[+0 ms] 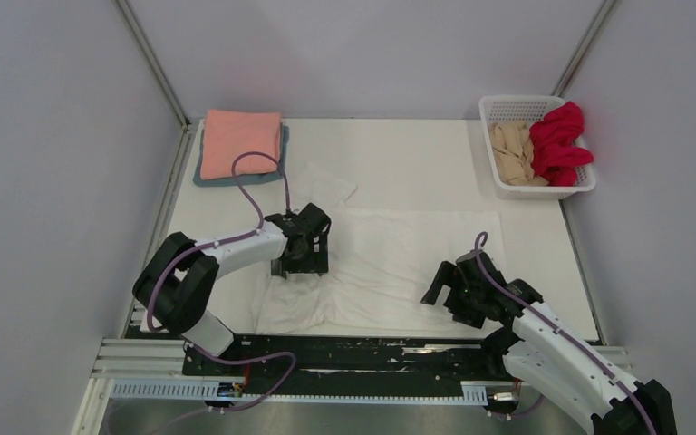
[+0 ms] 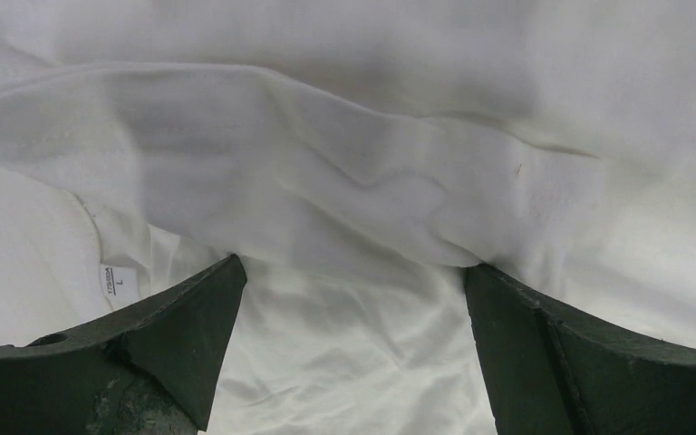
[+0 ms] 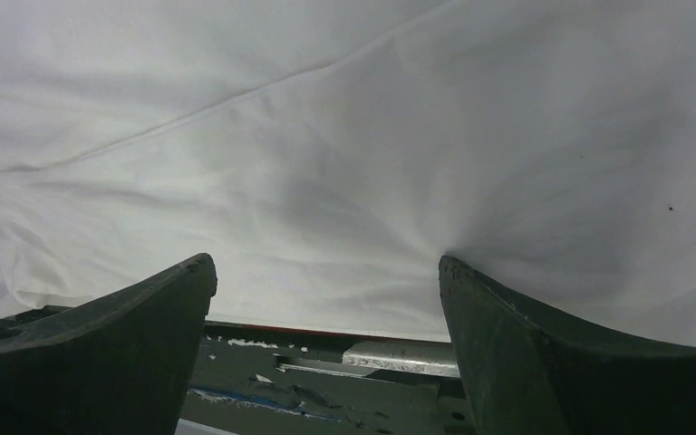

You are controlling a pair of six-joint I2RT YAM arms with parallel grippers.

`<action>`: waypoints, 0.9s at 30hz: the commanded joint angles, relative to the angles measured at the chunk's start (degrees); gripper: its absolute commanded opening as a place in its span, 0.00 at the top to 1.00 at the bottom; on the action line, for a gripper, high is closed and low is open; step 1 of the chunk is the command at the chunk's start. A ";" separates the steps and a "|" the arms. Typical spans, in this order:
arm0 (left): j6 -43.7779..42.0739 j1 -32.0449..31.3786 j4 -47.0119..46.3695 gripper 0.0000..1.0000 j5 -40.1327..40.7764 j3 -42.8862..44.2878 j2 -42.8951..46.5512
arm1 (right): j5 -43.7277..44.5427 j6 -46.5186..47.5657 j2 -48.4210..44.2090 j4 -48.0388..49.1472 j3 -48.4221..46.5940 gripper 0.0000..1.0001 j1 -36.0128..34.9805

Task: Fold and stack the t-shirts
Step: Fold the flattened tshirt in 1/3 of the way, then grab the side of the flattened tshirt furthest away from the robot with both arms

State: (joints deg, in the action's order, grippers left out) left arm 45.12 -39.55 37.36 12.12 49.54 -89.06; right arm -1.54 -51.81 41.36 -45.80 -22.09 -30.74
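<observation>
White table [image 1: 417, 145] filled the walled workspace, with bare room along the far side and to the right. White t-shirt [image 1: 408, 263] lay spread at the near middle, long axis running left to right, its hem edge on the right and its size label [image 2: 120, 281] at the left end; its near edge reached the table's front rail. Basket [image 1: 498, 104] at the far right corner held the red tee [image 1: 557, 140] and the beige tee [image 1: 510, 154]. At the far left corner, the folded salmon pink tee [image 1: 240, 140] sat on the grey-blue tee [image 1: 213, 179]. Left gripper [image 2: 353, 267] was low over the shirt's left part, jaws apart. Right gripper [image 3: 326, 263] was at its near right edge, jaws apart.
</observation>
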 commanded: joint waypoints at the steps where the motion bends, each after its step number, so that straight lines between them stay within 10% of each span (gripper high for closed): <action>1: -2.58 2.02 -2.97 0.00 3.16 1.18 -3.17 | 1.07 -1.05 -0.41 -1.38 0.91 0.00 -0.46; 15: -6.20 2.15 6.14 0.00 8.92 6.05 7.71 | 14.02 2.36 -3.07 0.43 -10.12 0.00 -0.50; 27: -15.13 13.07 0.58 0.00 -2.29 45.87 -15.44 | 30.93 10.98 9.04 15.18 -20.89 0.00 4.35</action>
State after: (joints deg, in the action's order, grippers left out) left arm 33.54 -29.74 39.68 13.21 82.28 -94.35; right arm 23.44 -44.62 45.76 -37.23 -40.14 -29.32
